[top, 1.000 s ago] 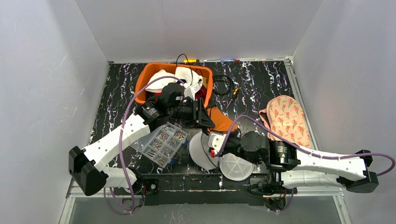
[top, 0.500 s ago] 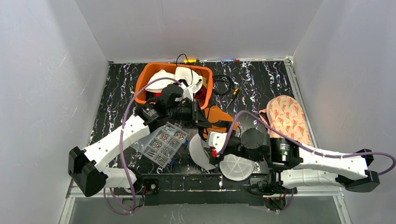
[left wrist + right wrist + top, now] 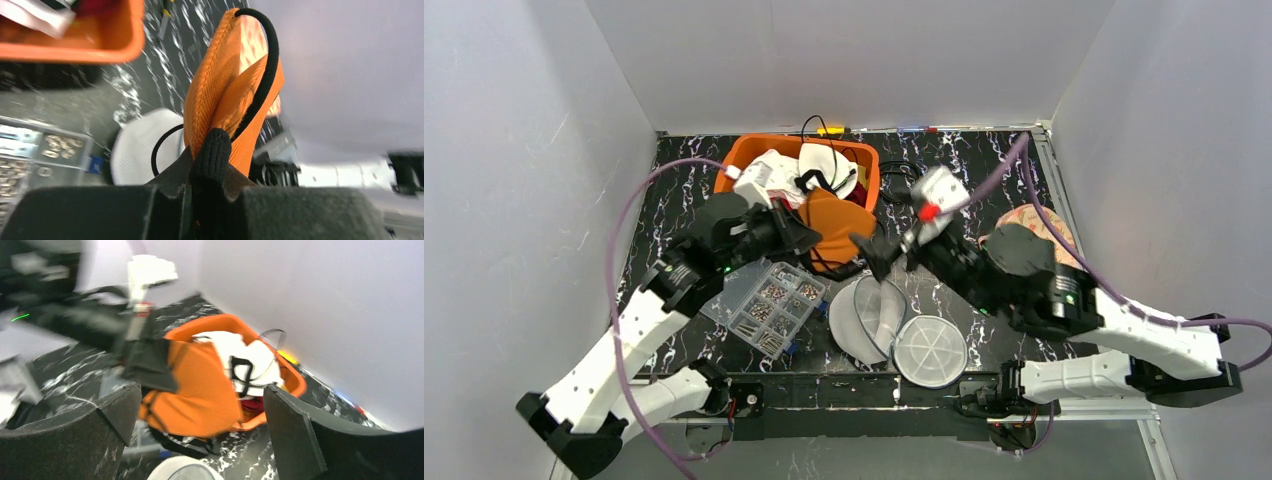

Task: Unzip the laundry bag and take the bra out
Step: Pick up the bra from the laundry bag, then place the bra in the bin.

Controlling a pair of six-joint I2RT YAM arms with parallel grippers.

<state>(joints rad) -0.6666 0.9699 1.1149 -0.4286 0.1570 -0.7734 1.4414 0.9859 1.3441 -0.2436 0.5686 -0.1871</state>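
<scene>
The white mesh laundry bag (image 3: pixel 876 318) lies unzipped near the table's front, its round lid (image 3: pixel 930 351) folded out beside it. It also shows as a white dome (image 3: pixel 134 152) below the left gripper and at the bottom edge (image 3: pixel 179 473) of the right wrist view. The orange bra (image 3: pixel 830 230) with black trim hangs in the air above the bag, in front of the basket. My left gripper (image 3: pixel 796 232) is shut on the bra's (image 3: pixel 220 90) lower edge, its jaws (image 3: pixel 212 152) pinching a black strap end. My right gripper (image 3: pixel 876 252) is open and raised, facing the bra (image 3: pixel 200 385), holding nothing.
An orange basket (image 3: pixel 742 160) with white items stands at the back. A clear compartment box of small parts (image 3: pixel 769 305) lies left of the bag. A floral pink piece (image 3: pixel 1049 255) lies at the right, partly behind the right arm. Black cables (image 3: pixel 906 180) lie behind.
The left gripper shut on the bra and lifted it up and back. The right gripper opened, let go of the bra and rose toward the back.
</scene>
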